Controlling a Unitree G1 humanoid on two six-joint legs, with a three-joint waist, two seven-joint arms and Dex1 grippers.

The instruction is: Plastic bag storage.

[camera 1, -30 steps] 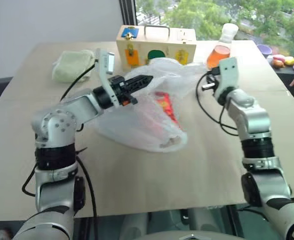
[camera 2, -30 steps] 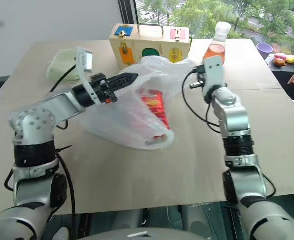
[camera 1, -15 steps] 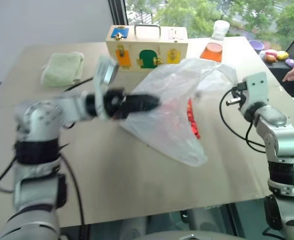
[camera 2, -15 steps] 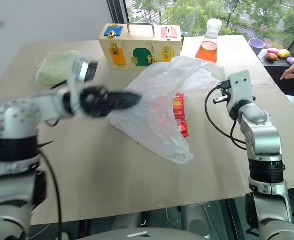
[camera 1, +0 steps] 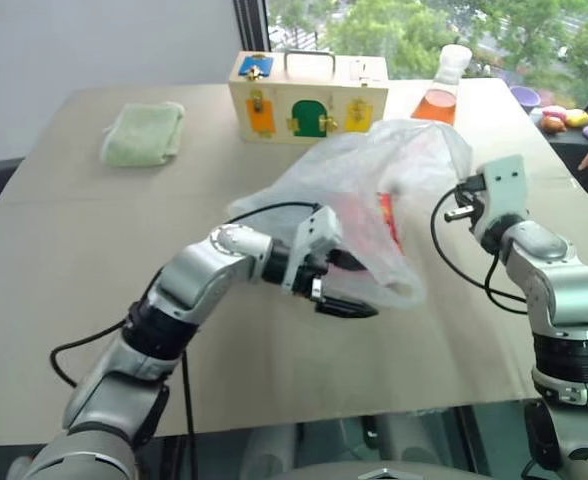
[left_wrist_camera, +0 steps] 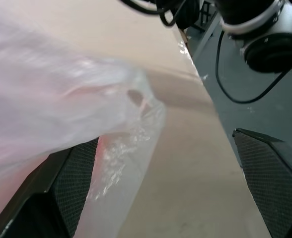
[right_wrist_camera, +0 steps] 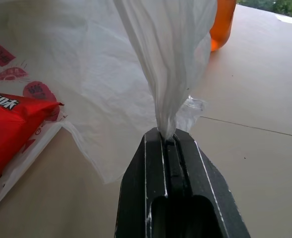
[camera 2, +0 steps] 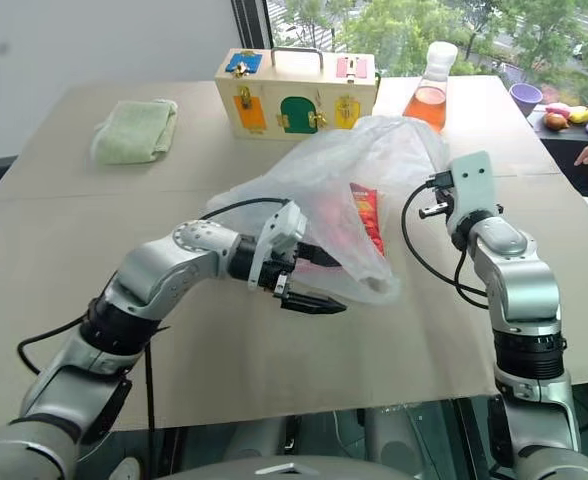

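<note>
The wide brown bench [camera 1: 94, 300] carries everything, and the plastic bag [camera 2: 324, 190] lies spread across its middle, one bunched corner lifted toward the robot's right. Behind the bag stands a wooden latch box [camera 1: 309, 95] with coloured doors, with a flask of orange liquid [camera 1: 439, 95] beside it and a pale green folded cloth [camera 1: 142, 132] well apart on the far left. A red snack packet [camera 2: 366, 215] shows through the thin film, apparently inside the bag. The right gripper [right_wrist_camera: 168, 141] has its jaws pressed fully together on the gathered corner of the bag, holding it raised. The left gripper [camera 2: 304, 285] sits low at the bag's near edge with its jaws spread wide and nothing between them, one finger just under the loose plastic. The step in hand appears to be gathering the bag for storage, the left arm seeking a fresh grip. The next move probably calls for closing the left jaws on the near edge without catching the packet, then folding the film toward the held corner.
</note>
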